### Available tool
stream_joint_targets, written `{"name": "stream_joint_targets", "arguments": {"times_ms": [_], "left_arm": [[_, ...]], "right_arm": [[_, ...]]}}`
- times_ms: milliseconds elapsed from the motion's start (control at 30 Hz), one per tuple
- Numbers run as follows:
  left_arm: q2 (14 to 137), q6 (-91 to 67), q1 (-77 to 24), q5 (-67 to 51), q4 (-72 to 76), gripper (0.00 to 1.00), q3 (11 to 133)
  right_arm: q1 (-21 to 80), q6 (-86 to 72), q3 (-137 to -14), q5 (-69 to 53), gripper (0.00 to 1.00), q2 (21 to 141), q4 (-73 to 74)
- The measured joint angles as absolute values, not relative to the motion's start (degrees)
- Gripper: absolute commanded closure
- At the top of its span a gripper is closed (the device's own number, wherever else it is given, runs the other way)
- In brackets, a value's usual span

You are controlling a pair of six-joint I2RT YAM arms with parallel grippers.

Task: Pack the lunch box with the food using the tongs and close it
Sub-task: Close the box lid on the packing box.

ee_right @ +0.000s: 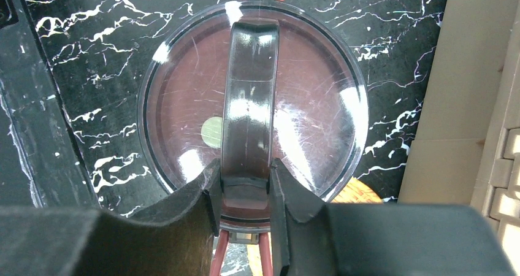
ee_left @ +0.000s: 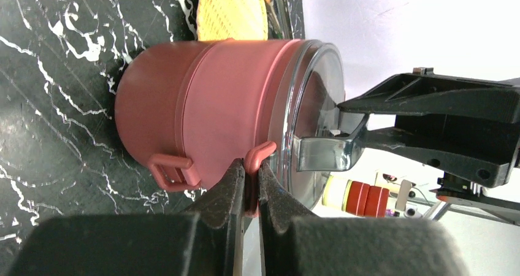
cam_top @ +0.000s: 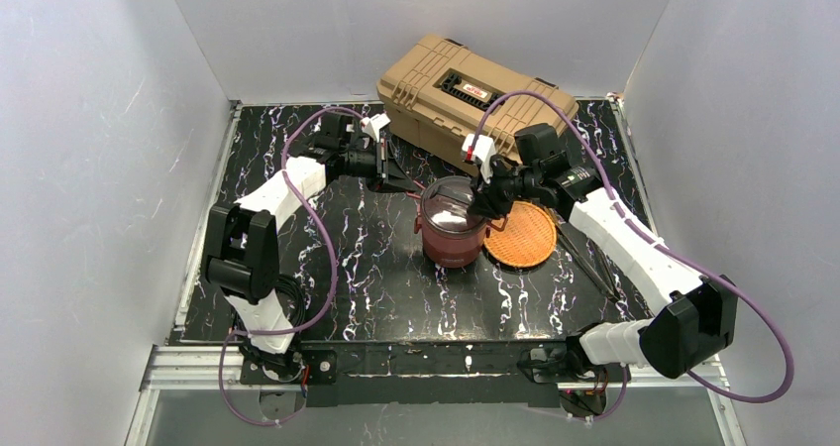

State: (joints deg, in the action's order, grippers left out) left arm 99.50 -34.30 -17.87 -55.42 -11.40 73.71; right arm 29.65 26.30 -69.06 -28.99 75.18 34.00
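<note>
Left pincer (ee_left: 251, 176) is clamped on the maroon side clasp (ee_left: 261, 153) of the lunch box (ee_left: 202, 104); your right pincer (ee_right: 245, 187) grips the dark handle (ee_right: 248, 92) across its clear lid.

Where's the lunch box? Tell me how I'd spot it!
Find the big tan toolbox at the back of the black marbled table. Just in front of it, mid-table, stands the lunch box, with a flat orange woven plate on its right. It is the only round maroon pot there, topped by a clear lid.
</note>
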Motion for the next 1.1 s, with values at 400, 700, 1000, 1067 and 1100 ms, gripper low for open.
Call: {"name": "stream_joint_targets", "arguments": {"times_ms": [400,700,1000,1067,1100], "left_arm": [[88.14,-44.8,-19.42,-44.95,-2.57,1.0,61.06],[85.23,-46.39,-21.34,-39.18,-2.68,1.0,59.46],[84.75,-45.04,-22.74,-34.74,-5.82,0.82,60.38],[84.71,-44.73,-22.96,-34.37,-6.26,0.79,60.51],[84.68,-44.56,-23.16,-34.26,-6.66,0.78,60.51]], "right_arm": [[29.74,16.45,-69.23,-22.35,0.23,69.84,34.0],[29.76,6.98,-69.23,-15.62,0.13,65.45,31.09],[29.76,-2.9,-69.21,-15.05,0.14,66.46,27.94],[29.76,-4.64,-69.21,-14.52,0.15,66.87,27.68],[29.76,-5.65,-69.21,-14.0,0.15,67.02,27.59]]}}
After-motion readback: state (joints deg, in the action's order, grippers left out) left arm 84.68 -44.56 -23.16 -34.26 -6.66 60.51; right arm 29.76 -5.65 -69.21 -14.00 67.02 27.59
